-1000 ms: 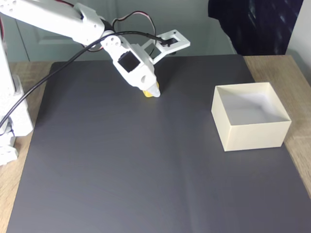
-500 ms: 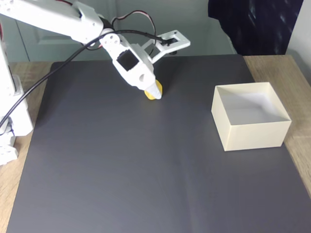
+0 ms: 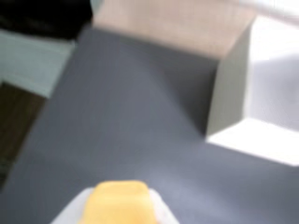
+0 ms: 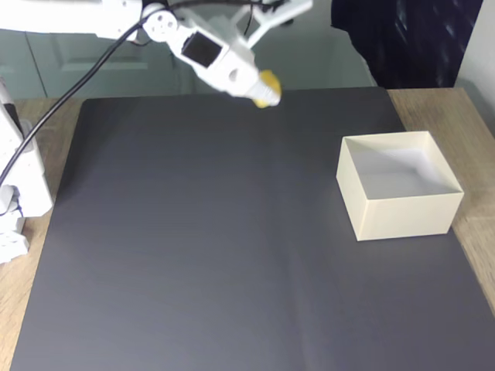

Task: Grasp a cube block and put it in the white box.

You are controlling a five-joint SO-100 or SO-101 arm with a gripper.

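- Mat (image 4: 193,255): a dark grey sheet covering most of the wooden table (image 4: 23,309); nearest the fixed camera it is bare. It gives a plain, even backdrop against which small pale or bright things stand out.
- Box (image 4: 398,185): square, cream-white, open at the top, with thin walls and a paler inside. It sits on the mat near its right edge in the fixed view, mouth upward, so that a thing released above it would fall straight in. In the wrist view its corner and one shaded wall (image 3: 229,88) appear at the right, blurred.
- Gripper (image 4: 263,89): raised above the far edge of the mat, well apart from the box and to its left in the fixed view. Its fingers are closed around the cube, which pokes out at the tip. The height seems chosen to clear the box wall on the way across.
- Cube (image 4: 267,87): small, bright yellow, with rounded edges, far smaller than the box. It is held off the mat, touching nothing but the fingers. In the wrist view it (image 3: 117,203) sits at the bottom edge between two pale fingertips; blur hides any surface detail.
- Judgement: the grasp looks done; the carry to the box remains.
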